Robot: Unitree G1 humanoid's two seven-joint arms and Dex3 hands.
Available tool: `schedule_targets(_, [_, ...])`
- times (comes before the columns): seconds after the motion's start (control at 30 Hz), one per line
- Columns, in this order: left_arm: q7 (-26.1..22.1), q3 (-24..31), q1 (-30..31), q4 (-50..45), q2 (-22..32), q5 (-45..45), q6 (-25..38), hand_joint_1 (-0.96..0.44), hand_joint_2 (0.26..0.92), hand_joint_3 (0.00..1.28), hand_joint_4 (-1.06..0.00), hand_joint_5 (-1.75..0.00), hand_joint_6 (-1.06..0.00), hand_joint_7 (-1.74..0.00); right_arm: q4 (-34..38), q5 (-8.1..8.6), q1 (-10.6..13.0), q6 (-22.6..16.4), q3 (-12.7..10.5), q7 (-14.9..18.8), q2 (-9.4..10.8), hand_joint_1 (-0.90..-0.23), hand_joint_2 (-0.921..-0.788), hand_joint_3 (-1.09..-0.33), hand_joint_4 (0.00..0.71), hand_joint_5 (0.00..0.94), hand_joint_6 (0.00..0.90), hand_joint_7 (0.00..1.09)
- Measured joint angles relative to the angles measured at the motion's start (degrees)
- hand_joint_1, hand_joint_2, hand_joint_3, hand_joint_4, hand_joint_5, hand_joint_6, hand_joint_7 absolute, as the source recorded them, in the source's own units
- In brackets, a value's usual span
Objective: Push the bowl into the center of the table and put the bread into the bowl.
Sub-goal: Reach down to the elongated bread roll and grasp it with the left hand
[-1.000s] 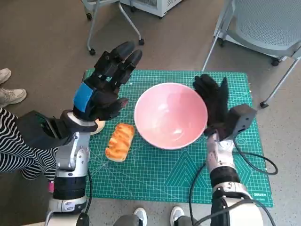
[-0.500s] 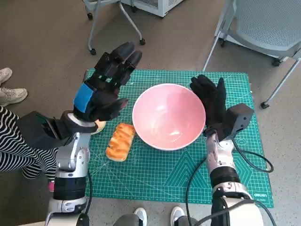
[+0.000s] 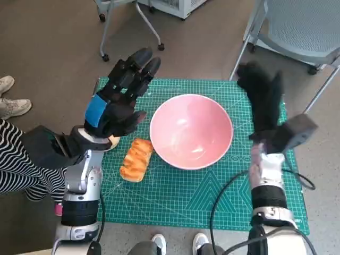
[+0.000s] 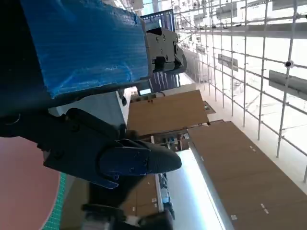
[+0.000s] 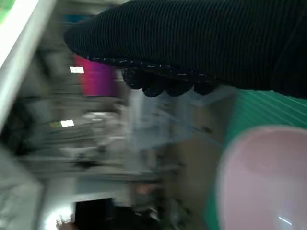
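Note:
A pink bowl [image 3: 191, 130] stands near the middle of the green cutting mat [image 3: 175, 196]; its rim also shows in the right wrist view [image 5: 264, 177] and the left wrist view [image 4: 24, 187]. A golden bread roll [image 3: 136, 159] lies on the mat just left of the bowl. My left hand [image 3: 119, 95] hovers above the mat's left part, fingers spread, holding nothing. My right hand [image 3: 263, 101] is raised to the right of the bowl, apart from it, fingers stretched out and blurred by motion.
Office chair legs with castors [image 3: 130, 26] stand beyond the table's far edge, and another chair [image 3: 297, 32] at the far right. A person's striped leg [image 3: 21, 164] and shoes [image 3: 10, 101] are at the left. A cable [image 3: 287, 180] loops beside my right forearm.
My right hand has left the bowl's right rim and swung up and to the right. The bowl shifted slightly left earlier and now rests. Left hand and bread have not moved.

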Motion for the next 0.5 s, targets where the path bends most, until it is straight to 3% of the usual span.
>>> schedule_targets(0.2, [1.0,-0.5,-0.1,-0.4,-1.2,0.0,1.0,-0.61,0.914,0.28,-0.05,-0.09,0.00,-0.53,-12.9,0.12,4.2,0.1,1.5,0.8,-0.1,-0.694,-0.921,-0.803,0.171,0.013,0.139,0.49])
schedule_targets(0.5, [1.5,-1.1,-1.2,-1.2,-2.1,-1.0,3.0,-0.58,0.900,0.28,-0.04,-0.09,0.00,-0.57,-26.3,0.35,9.1,2.2,3.8,2.2,-0.3,-0.712,-0.921,-0.737,0.194,0.018,0.140,0.52])
